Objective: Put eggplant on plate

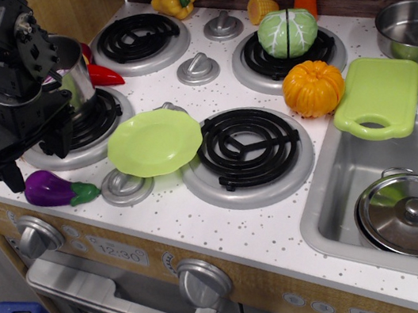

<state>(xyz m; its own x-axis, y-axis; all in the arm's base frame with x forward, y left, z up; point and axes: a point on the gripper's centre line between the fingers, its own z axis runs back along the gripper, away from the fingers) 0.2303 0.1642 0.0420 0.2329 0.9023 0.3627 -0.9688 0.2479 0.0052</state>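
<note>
The purple eggplant (50,189) with its green cap lies on its side on the white counter at the front left, cap pointing right. The light green plate (154,141) sits between the two front burners, a short way right of the eggplant, with nothing on it. My black gripper (8,175) hangs at the left edge of the stove, just above and left of the eggplant, apart from it and holding nothing I can see. Its fingers stand well apart.
A metal pot (77,80) stands on the left burner behind my arm, with a red pepper (104,75) beside it. A cabbage (287,32), an orange pumpkin (313,87) and a green cutting board (379,96) are to the right. A lidded pot (415,214) sits in the sink.
</note>
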